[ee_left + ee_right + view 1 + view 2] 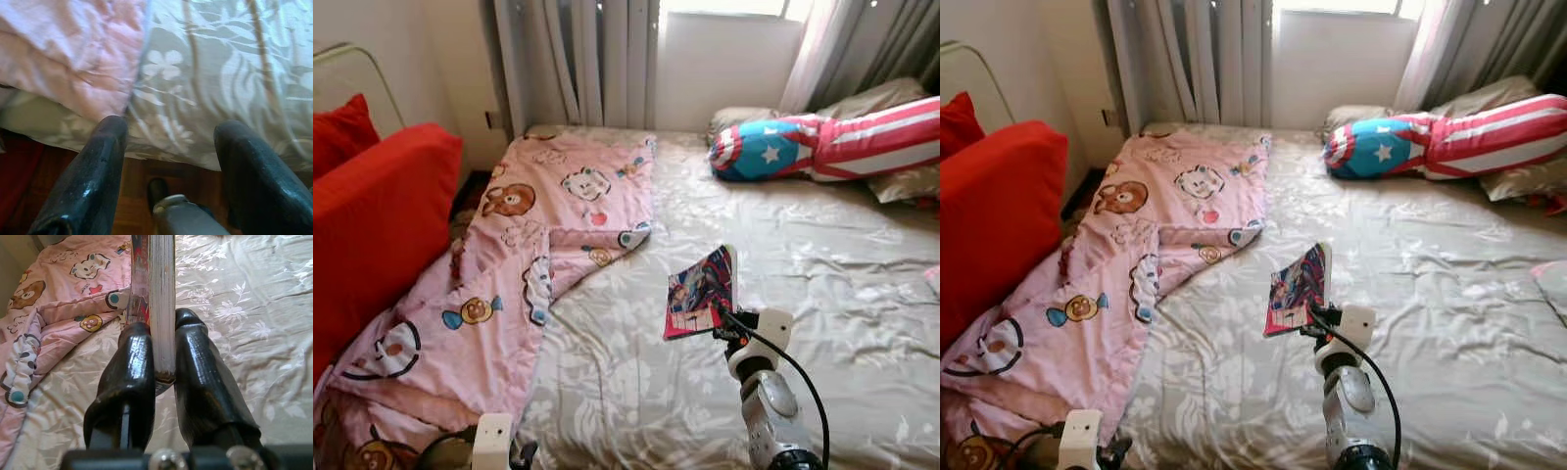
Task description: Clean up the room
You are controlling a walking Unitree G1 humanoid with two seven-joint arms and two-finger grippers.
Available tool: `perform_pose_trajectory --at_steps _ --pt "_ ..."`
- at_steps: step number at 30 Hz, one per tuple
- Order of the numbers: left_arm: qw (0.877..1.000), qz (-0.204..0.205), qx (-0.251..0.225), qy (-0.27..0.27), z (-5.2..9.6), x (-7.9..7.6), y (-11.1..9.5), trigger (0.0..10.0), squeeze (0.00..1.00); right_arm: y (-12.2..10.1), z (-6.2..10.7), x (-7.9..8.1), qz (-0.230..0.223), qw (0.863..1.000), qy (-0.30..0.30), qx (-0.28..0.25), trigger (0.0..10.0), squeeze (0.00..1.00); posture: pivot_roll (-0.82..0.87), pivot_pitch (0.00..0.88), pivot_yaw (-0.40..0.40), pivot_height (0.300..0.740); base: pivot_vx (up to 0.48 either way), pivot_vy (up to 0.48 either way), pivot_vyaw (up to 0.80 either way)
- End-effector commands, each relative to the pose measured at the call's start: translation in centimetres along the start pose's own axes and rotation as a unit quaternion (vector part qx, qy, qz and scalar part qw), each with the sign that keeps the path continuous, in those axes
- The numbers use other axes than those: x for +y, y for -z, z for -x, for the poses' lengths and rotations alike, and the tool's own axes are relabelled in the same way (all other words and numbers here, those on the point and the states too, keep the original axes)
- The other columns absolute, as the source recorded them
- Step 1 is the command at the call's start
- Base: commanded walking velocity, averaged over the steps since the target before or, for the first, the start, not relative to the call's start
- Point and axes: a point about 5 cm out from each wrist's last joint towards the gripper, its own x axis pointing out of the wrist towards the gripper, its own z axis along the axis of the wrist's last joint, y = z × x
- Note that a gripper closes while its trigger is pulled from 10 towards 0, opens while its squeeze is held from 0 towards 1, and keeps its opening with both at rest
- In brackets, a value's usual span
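- While the right gripper reaches out over the middle of the bed, its two black fingers are pressed against both faces of a thin comic book; the book stands on edge between them, its white page block squeezed in the narrow gap and its colourful cover turned toward the bed's left side.
- From the head views the book is held clear above the grey floral sheet, tilted, with its lower corner at the gripper and the rest rising away from it; the silver right arm comes up from the bed's near edge with a black cable looping beside it.
- A pink cartoon-print quilt lies rumpled along the bed's left edge, from the far left corner down to the near left corner; one folded flap reaches toward the middle, near the book yet apart from it.
- At the far right corner, against the headboard-side pillows, rests a long cushion in red and white stripes with a blue star end.
- Beside the bed's left edge stand red cushions; curtains hang behind the far edge.
- The left gripper hangs low at the bed's near left corner, fingers spread wide apart with nothing between them; past them show the quilt's hem, the sheet's overhang and dark wooden floor.
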Motion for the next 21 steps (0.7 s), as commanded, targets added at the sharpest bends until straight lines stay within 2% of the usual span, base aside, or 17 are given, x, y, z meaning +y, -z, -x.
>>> perform_pose_trajectory --at_steps 1,21 --pt "1.0 -0.005 0.015 0.009 0.12 -0.32 0.58 10.0 0.0 -0.87 -0.34 -0.16 0.001 1.0 0.004 -0.017 10.0 0.0 0.05 0.0 -0.053 0.726 0.0 -0.439 0.0" --pt "0.999 -0.009 0.031 0.009 0.37 -0.28 1.33 10.0 0.0 -0.53 -0.37 0.08 0.003 1.0 0.004 -0.008 10.0 0.0 0.05 0.0 -0.049 0.726 0.0 -0.436 0.0"
